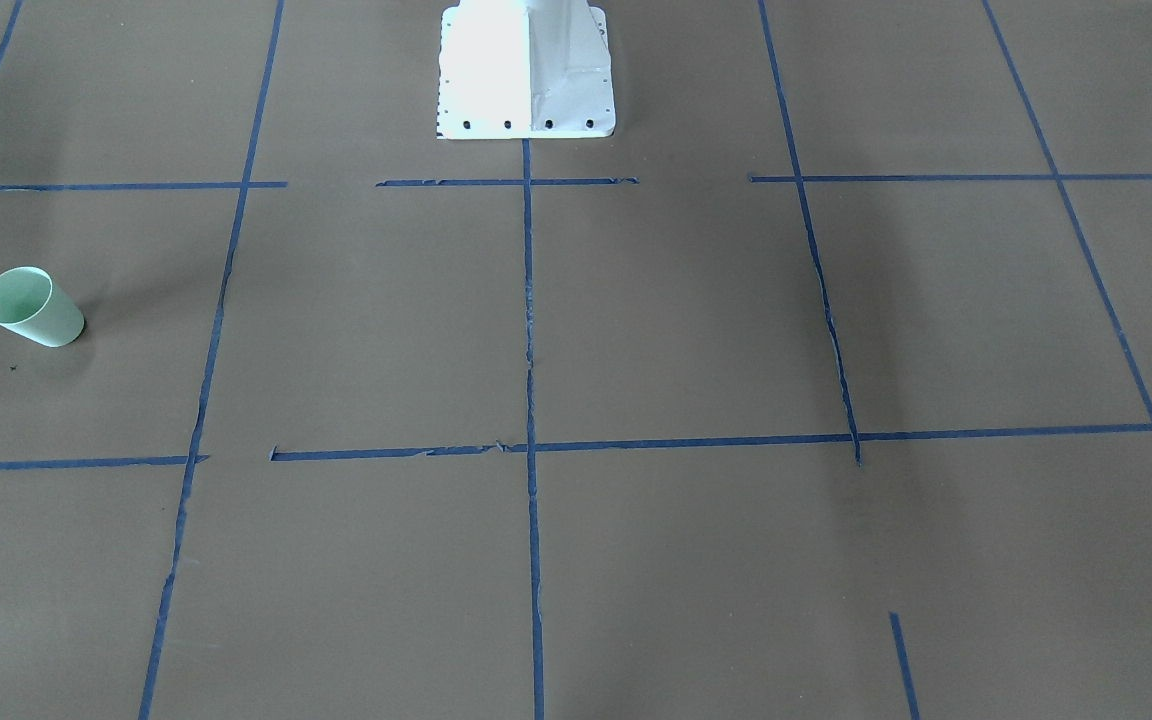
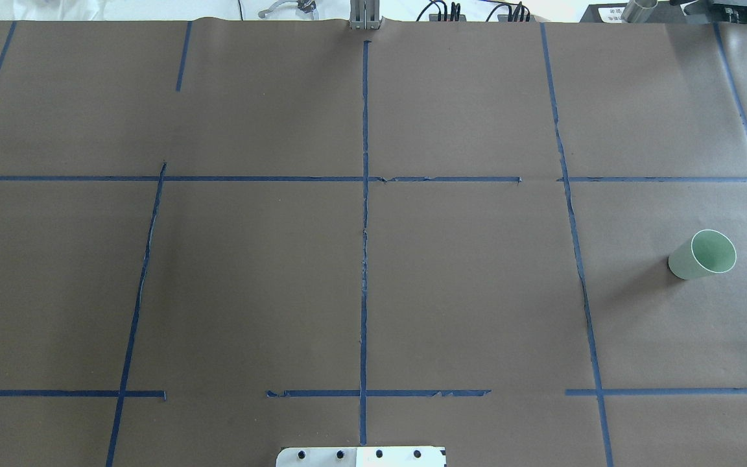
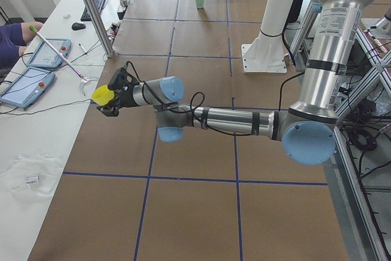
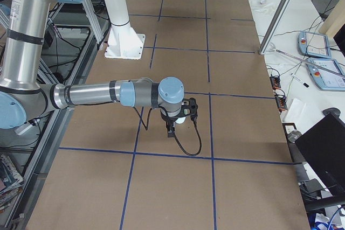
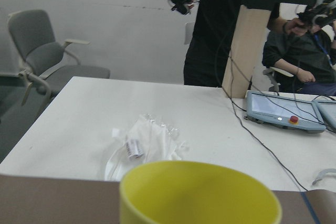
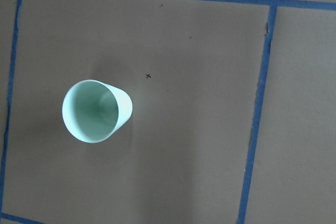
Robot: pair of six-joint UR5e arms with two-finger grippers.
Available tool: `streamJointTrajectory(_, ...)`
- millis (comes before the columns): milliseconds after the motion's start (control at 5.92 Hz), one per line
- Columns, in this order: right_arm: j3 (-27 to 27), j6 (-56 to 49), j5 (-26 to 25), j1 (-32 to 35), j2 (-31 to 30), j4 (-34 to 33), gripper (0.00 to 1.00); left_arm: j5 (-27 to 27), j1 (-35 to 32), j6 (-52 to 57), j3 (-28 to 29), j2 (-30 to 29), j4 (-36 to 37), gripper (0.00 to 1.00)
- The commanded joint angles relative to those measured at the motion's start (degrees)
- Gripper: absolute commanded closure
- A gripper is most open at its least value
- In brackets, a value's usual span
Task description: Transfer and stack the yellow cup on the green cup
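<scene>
The brown paper-covered bench (image 2: 250, 292) fills the room's middle, crossed by blue tape lines (image 2: 364, 259). The left arm (image 3: 232, 120) stretches out low across it toward the white side table (image 3: 36, 126). The right arm (image 4: 91, 94) reaches out over the bench's other end. Between them stands the white pedestal (image 1: 526, 70).

The left hand (image 3: 116, 95) has the yellow cup (image 3: 101, 95) at its tip, raised off the bench near the edge by the side table. Its fingers are partly closed, gripping the cup. The right hand (image 4: 180, 118) points down, and it is open and empty. The green cup (image 2: 703, 255) stands upright, mouth up, alone in a taped square on the robot's right side, well apart from the yellow one.
</scene>
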Motion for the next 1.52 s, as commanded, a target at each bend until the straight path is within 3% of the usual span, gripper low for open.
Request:
streamJointTrajectory(0,0.49,6.21,0.38,-1.62,4.60,0.03,0.00,12.42,12.54,-3.53,-3.87,-3.68,0.04,0.63)
streamJointTrajectory(169,0.67,9.40,0.64,-2.24,8.19,-0.14,0.00,29.24,24.97,-3.62,-3.62,-7.09,0.91,0.63)
streamJointTrajectory(338,1.02,11.78,0.73,-3.81,10.66,-0.32,0.00,40.55,32.92,-3.54,-3.27,-11.65,5.35,0.63)
streamJointTrajectory(676,0.67,18.70,0.47,-8.46,17.60,-1.37,0.00,56.33,43.24,-3.71,-3.18,-20.71,16.43,0.63)
streamJointTrajectory(845,0.67,22.31,0.29,-11.27,20.50,-2.16,0.00,61.53,46.07,-5.63,-2.66,-25.27,24.56,0.63)
streamJointTrajectory(1014,0.49,23.66,-0.23,-13.22,26.54,-8.78,0.00,64.19,47.32,-13.30,-0.48,-29.32,33.87,0.63)
streamJointTrajectory(1182,0.49,23.84,-4.33,-15.32,34.86,-19.37,0.00,64.57,48.02,-18.51,4.42,-34.58,39.18,0.63)
streamJointTrajectory(1351,0.32,26.46,-7.33,-17.87,40.86,-25.92,0.00,65.96,49.16,-19.52,9.69,-39.07,39.41,0.63)
